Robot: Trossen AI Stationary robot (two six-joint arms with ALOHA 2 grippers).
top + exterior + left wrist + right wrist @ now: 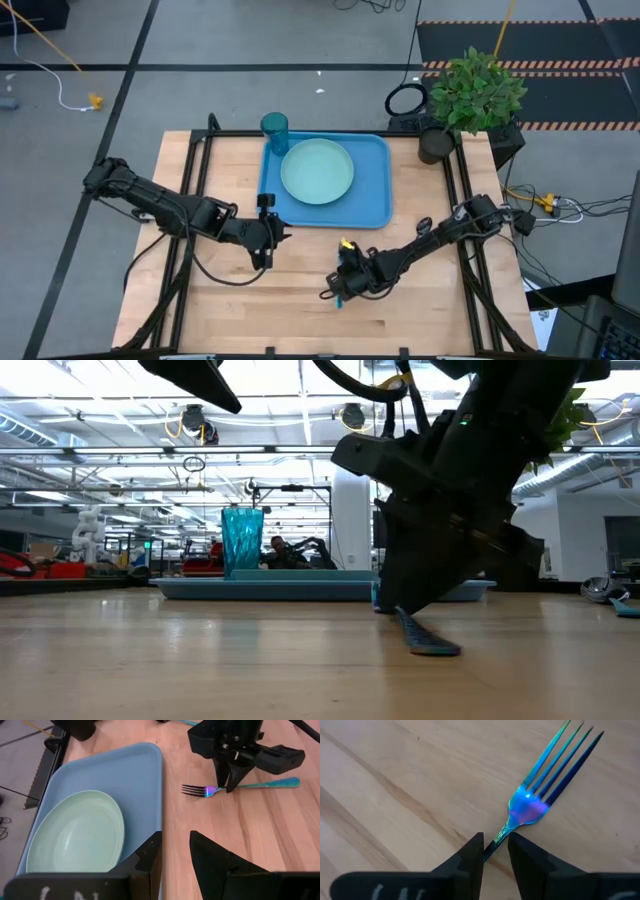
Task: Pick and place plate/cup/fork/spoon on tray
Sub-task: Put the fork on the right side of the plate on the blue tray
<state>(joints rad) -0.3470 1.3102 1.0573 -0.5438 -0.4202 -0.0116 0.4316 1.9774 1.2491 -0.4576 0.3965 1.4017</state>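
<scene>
Fork [530, 805], slim, stiff and likely slippery, lies just off the tray [135, 775] as my right gripper [495, 851] pinches its narrow neck, my left gripper [175, 852] waiting half-open.

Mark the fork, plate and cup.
fork [526, 811]: right wrist view, neck below the tines.
plate [317, 171]: high view, centre of the dish.
cup [242, 538]: low view, side wall.
</scene>
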